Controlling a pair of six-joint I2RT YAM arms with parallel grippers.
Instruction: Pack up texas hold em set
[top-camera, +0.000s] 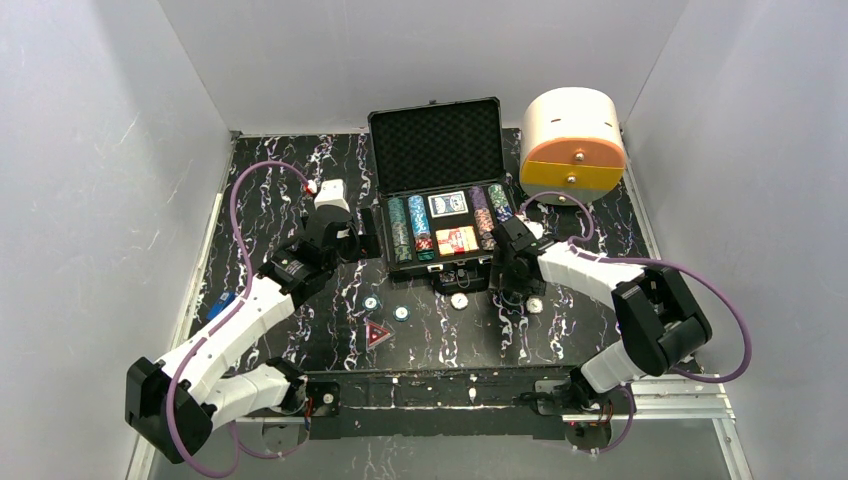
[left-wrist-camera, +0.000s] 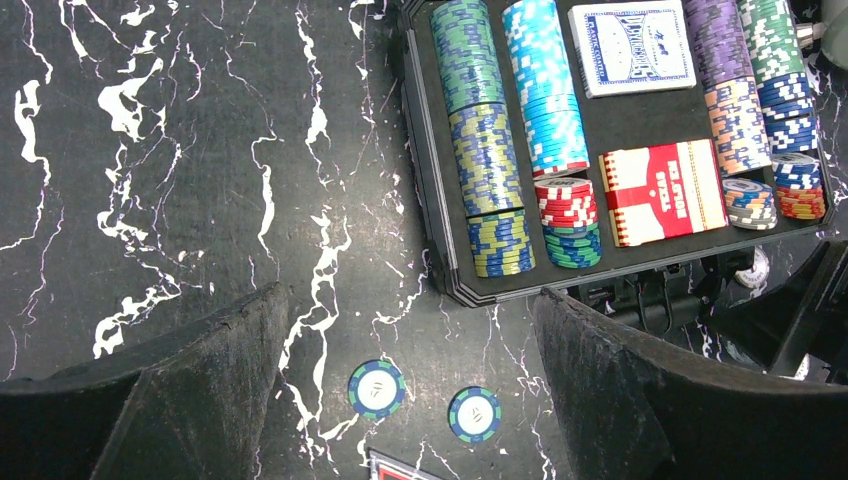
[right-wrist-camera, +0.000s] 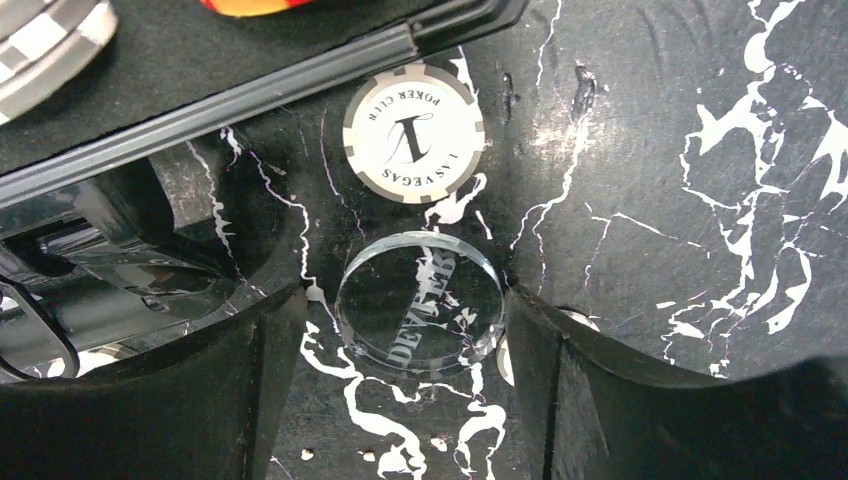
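Note:
The black briefcase (top-camera: 436, 147) lies open at the back middle, with rows of chips (left-wrist-camera: 482, 150), a blue deck (left-wrist-camera: 632, 47) and a red deck (left-wrist-camera: 662, 190) in its tray. My left gripper (left-wrist-camera: 408, 300) is open and empty beside the case's front left corner, above two blue-green chips (left-wrist-camera: 377, 388) (left-wrist-camera: 474, 413). The red triangle (top-camera: 377, 334) lies nearer me. My right gripper (right-wrist-camera: 405, 310) is open, low at the case's front right corner, its fingers either side of a clear round dealer button (right-wrist-camera: 418, 303). A white chip (right-wrist-camera: 413, 133) lies just beyond it.
A white-and-orange cylindrical box (top-camera: 572, 140) stands right of the case lid. A small blue tool (top-camera: 222, 303) lies at the table's left edge. Another white disc (top-camera: 459, 300) lies by the case handle, and one (top-camera: 535, 304) lies right of my right gripper.

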